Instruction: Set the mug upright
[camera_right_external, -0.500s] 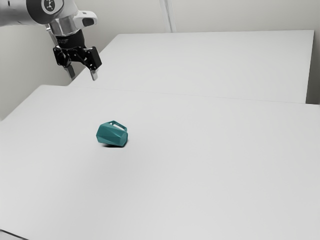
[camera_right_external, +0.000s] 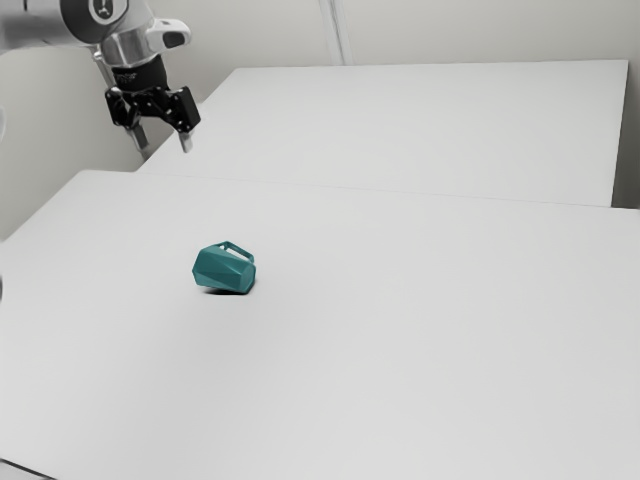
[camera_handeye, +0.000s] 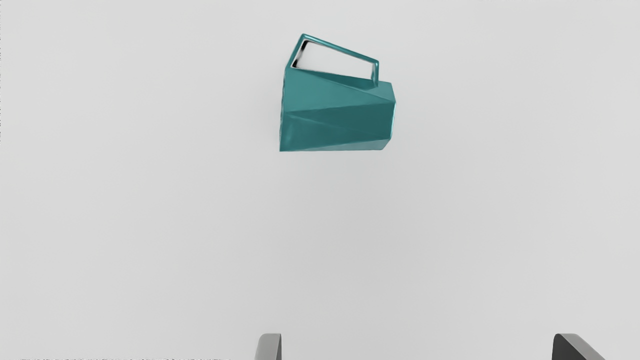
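We see the mug (camera_right_external: 224, 270) lying on its side on the tabletop (camera_right_external: 400, 360), so it is tipped over rather than upright. It is teal, with flat, angled facets along its body. Its wider end faces the exterior view's left, and its narrower end faces the exterior view's right. The handle (camera_handeye: 340, 48) is an angular loop in the same teal; in the exterior view we see it along the mug's upper side, and in the wrist view it is on the side of the body turned away from our fingers (camera_handeye: 270, 347). A small dark shadow (camera_right_external: 222, 291) sits beneath the body.

Our pincer (camera_right_external: 164, 150) hangs in the air well apart from the mug, up toward the exterior view's upper left, with its tips pointing downward. It is released: the two fingers stand wide apart. In the wrist view the mug lies out beyond the fingertips, off the middle of the gap and more nearly in line with one finger than with the other. The pincer's body is black and its fingertips are grey; above it our pale arm (camera_right_external: 30, 25) comes in from the exterior view's upper left.

The tabletop is smooth and pale. Beyond its far edge we see another pale, flat surface (camera_right_external: 430, 130), and behind that a light wall (camera_right_external: 480, 30) with a narrow upright strip (camera_right_external: 337, 30). A thin dark line (camera_right_external: 28, 469) crosses the exterior view's lower left corner; we cannot tell what it is.
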